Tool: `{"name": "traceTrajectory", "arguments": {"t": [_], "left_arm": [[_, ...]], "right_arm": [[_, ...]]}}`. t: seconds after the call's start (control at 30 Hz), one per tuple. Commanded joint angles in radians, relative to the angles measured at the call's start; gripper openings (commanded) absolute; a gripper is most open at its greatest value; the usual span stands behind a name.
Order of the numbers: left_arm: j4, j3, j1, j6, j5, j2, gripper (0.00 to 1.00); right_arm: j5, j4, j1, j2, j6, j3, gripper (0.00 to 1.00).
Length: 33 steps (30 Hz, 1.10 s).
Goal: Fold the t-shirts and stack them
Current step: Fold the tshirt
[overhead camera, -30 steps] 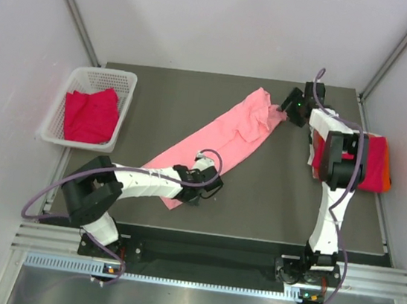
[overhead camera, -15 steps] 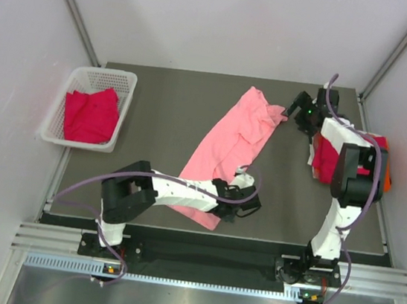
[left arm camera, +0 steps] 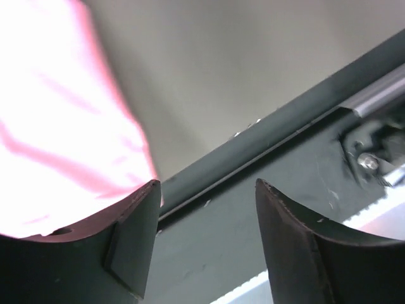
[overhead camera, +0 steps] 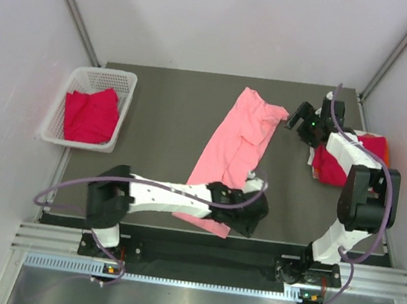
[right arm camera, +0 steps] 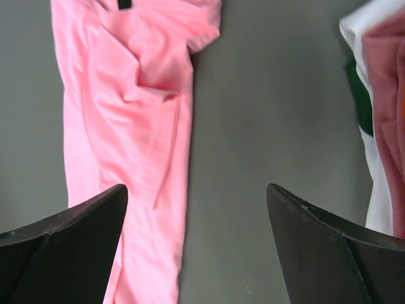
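A light salmon-pink t-shirt (overhead camera: 232, 152) lies folded into a long strip from the table's back middle to its front edge. My left gripper (overhead camera: 253, 221) is open just right of the strip's near end; the left wrist view shows empty jaws (left arm camera: 205, 187) beside the pink cloth (left arm camera: 57, 126) at the table's front edge. My right gripper (overhead camera: 293, 121) stands open just right of the shirt's far corner, nothing between its fingers (right arm camera: 196, 190), with the pink shirt (right arm camera: 126, 126) below left. A stack of folded t-shirts (overhead camera: 343, 161), crimson with white and orange edges, sits at the right.
A white mesh basket (overhead camera: 123, 81) at the table's left edge holds a crimson t-shirt (overhead camera: 88, 114). The stack's edge (right arm camera: 380, 95) shows at the right of the right wrist view. The metal rail (overhead camera: 204, 257) runs along the front, close to the left gripper.
My left gripper dragged the shirt's near end rightward along the front edge, then opened and let go. My right gripper released the far corner and drew slightly right. The shirt now lies straighter.
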Motion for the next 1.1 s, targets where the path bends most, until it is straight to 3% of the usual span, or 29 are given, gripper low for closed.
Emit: {"name": "traceTrajectory", "arguments": {"t": [0.0, 0.23, 0.47, 0.83, 1.07], "left_arm": [[-0.026, -0.097, 0.06, -0.009, -0.003, -0.214, 0.68], [0.022, -0.372, 0.351, 0.05, 0.086, -0.484, 0.7], [0.027, -0.47, 0.587, 0.117, 0.112, -0.531, 0.73], [0.146, -0.573, 0.746, 0.167, 0.227, -0.488, 0.73], [0.224, -0.609, 0.773, 0.189, 0.365, -0.433, 0.63]], "right_arm": [[-0.01, 0.01, -0.004, -0.055, -0.021, -0.031, 0.91], [-0.039, 0.027, 0.0, 0.023, -0.009, -0.017, 0.92], [-0.078, 0.04, 0.009, 0.136, -0.002, 0.036, 0.88], [-0.092, 0.026, 0.054, 0.333, 0.022, 0.193, 0.89], [-0.104, -0.012, 0.083, 0.438, 0.036, 0.317, 0.82]]}}
